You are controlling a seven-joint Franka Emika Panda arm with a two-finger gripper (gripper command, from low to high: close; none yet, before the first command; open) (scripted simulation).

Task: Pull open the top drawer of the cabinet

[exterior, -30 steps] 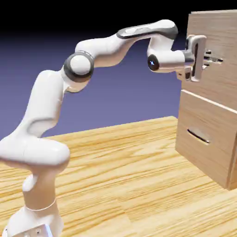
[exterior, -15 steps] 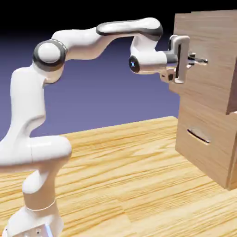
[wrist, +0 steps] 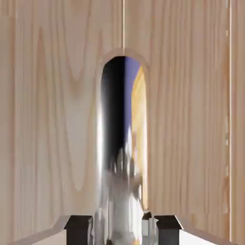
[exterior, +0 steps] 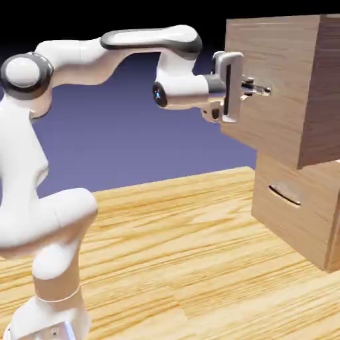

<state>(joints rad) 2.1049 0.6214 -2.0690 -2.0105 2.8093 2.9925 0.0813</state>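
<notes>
The cabinet (exterior: 302,212) stands at the exterior view's right, light-brown wood grain. Its top drawer (exterior: 282,113) juts out well past the lower drawer's front, toward the arm. My gripper (exterior: 254,87) is shut on the top drawer's slim handle (exterior: 262,88), with the hand level and pointing at the drawer front. In the hand view the shiny handle bar (wrist: 119,143) runs up the middle between my two fingertips (wrist: 79,225). The drawer's wood front (wrist: 48,119) fills the rest of that view.
The lower drawer (exterior: 292,219) sits shut below, its dark handle (exterior: 284,194) facing the arm. The wooden table (exterior: 186,252) spreads under the arm, whose base (exterior: 50,319) stands at the lower left.
The hand has drawn back toward the exterior view's left, still shut on the handle. The top drawer has slid out of the cabinet with it, and the elbow has folded back.
</notes>
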